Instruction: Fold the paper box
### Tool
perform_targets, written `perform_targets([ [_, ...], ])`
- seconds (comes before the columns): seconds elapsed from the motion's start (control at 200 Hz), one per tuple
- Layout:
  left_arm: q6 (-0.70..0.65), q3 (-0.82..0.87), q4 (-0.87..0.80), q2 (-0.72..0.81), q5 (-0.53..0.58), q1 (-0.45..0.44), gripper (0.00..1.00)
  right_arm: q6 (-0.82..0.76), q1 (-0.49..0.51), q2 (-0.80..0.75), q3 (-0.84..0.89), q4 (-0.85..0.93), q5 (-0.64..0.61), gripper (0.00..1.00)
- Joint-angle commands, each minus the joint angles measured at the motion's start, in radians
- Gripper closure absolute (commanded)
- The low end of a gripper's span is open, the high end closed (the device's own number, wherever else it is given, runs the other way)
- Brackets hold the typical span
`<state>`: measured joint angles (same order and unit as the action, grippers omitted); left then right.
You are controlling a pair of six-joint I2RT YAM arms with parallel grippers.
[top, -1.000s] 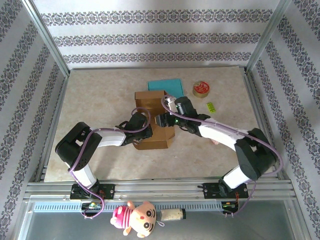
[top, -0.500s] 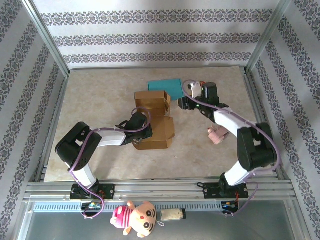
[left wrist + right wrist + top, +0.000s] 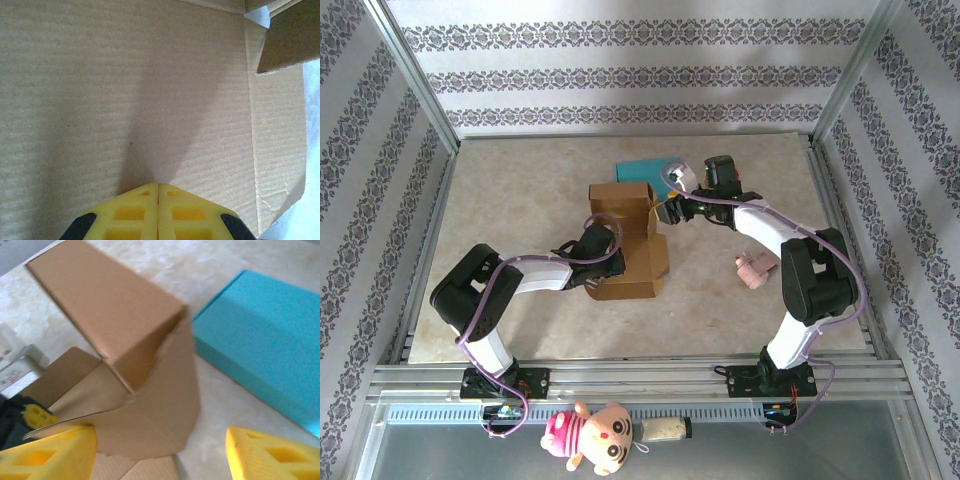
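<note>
The brown paper box (image 3: 628,250) lies partly folded in the middle of the table, with one end standing up at the back. My left gripper (image 3: 612,260) is shut, its yellow fingertips (image 3: 158,186) together and resting on the box's flat inner panel (image 3: 150,85). Nothing is between them. My right gripper (image 3: 664,213) is open just right of the box's raised end. In the right wrist view the gripper (image 3: 160,452) straddles a loose side flap (image 3: 160,415) without touching it.
A teal flat box (image 3: 648,169) lies right behind the paper box, close to the right gripper; the teal box (image 3: 260,340) fills the upper right of the right wrist view. A small pink toy (image 3: 755,270) sits under the right forearm. Metal frame posts line both sides.
The right gripper left the box's middle, swung up and back to the right, then came back toward the box's right flap. The left gripper stayed shut on the panel.
</note>
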<state>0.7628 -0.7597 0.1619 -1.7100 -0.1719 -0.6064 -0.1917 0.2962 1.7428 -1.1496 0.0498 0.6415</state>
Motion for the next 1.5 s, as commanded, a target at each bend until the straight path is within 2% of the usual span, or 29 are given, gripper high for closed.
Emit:
perform_targets([
  [0.0, -0.022, -0.024, -0.052, 0.035, 0.025, 0.005, 0.94, -0.025, 0.019, 0.033, -0.036, 0.065, 0.029, 0.31],
  [0.255, -0.023, -0.026, -0.064, 0.051, 0.033, 0.005, 0.94, 0.071, 0.071, 0.088, -0.067, 0.053, -0.057, 0.31],
  [0.425, -0.032, -0.027, -0.067, 0.058, 0.033, 0.006, 0.93, 0.118, 0.124, 0.13, -0.101, 0.024, -0.282, 0.32],
  [0.575, -0.042, -0.036, -0.085, 0.059, 0.028, 0.004, 0.93, 0.121, 0.168, 0.16, -0.135, 0.021, -0.414, 0.32],
  [0.69, -0.042, -0.026, -0.076, 0.071, 0.032, 0.005, 0.93, 0.109, 0.193, 0.181, -0.158, 0.01, -0.49, 0.36],
  [0.769, -0.051, -0.025, -0.077, 0.081, 0.025, 0.005, 0.93, 0.111, 0.198, 0.195, -0.175, 0.01, -0.496, 0.37],
  [0.804, -0.052, -0.027, -0.082, 0.096, 0.024, 0.005, 0.89, 0.114, 0.199, 0.193, -0.174, 0.009, -0.496, 0.38],
  [0.919, -0.04, -0.003, -0.102, 0.242, 0.071, 0.005, 0.68, 0.102, 0.195, 0.178, -0.159, -0.002, -0.482, 0.38],
  [1.054, -0.016, -0.042, -0.252, 0.472, 0.214, 0.027, 0.6, 0.082, 0.185, 0.168, -0.162, -0.001, -0.456, 0.37],
  [1.119, -0.012, -0.104, -0.365, 0.527, 0.271, 0.07, 0.57, 0.084, 0.175, 0.171, -0.168, 0.0, -0.436, 0.37],
  [1.174, -0.01, -0.162, -0.447, 0.531, 0.253, 0.147, 0.54, 0.085, 0.168, 0.172, -0.171, 0.004, -0.415, 0.37],
  [1.244, 0.002, -0.214, -0.5, 0.497, 0.176, 0.268, 0.51, 0.079, 0.16, 0.173, -0.174, 0.004, -0.394, 0.37],
  [1.329, 0.003, -0.246, -0.466, 0.445, 0.082, 0.387, 0.46, 0.077, 0.148, 0.173, -0.18, 0.006, -0.37, 0.37],
  [1.419, -0.008, -0.3, -0.434, 0.352, -0.018, 0.465, 0.39, 0.075, 0.141, 0.172, -0.186, 0.008, -0.352, 0.37],
  [1.494, -0.017, -0.349, -0.37, 0.264, -0.146, 0.498, 0.31, 0.07, 0.138, 0.175, -0.193, 0.008, -0.33, 0.37],
])
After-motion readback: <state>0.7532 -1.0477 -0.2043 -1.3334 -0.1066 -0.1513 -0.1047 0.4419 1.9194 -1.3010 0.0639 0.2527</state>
